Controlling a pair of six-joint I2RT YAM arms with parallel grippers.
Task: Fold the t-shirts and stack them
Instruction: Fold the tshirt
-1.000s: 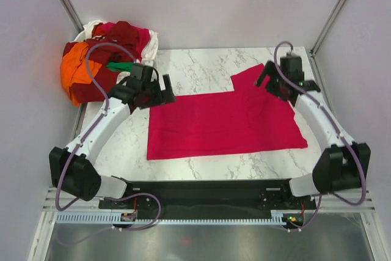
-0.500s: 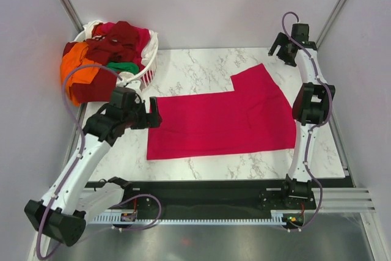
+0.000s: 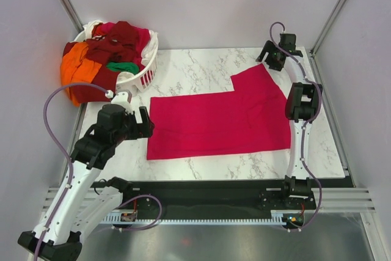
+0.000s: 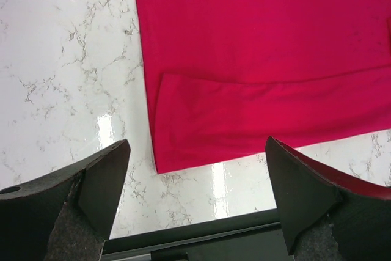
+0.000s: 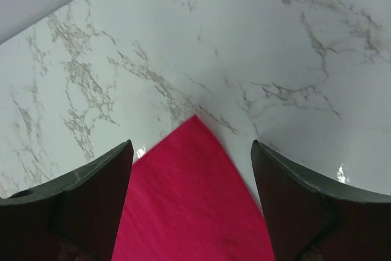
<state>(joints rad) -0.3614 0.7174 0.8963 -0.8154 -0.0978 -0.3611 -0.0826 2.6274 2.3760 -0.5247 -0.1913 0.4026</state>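
Observation:
A bright crimson-pink t-shirt lies spread flat on the marble table. My left gripper hovers open at its left edge. In the left wrist view the shirt's near left corner lies between my wide-apart left gripper fingers, untouched. My right gripper is at the far right, over the shirt's far pointed corner. That right gripper is open, one finger on each side of the corner. More t-shirts, maroon, orange and green, are heaped in the basket.
A white slotted laundry basket stands at the far left corner of the table. The black front rail runs just below the shirt's near edge. Walls close in the back and both sides.
My left arm has drawn back from the shirt's far left edge toward its near left corner. My right arm swung out to the far right corner, then settled over the shirt's far point.

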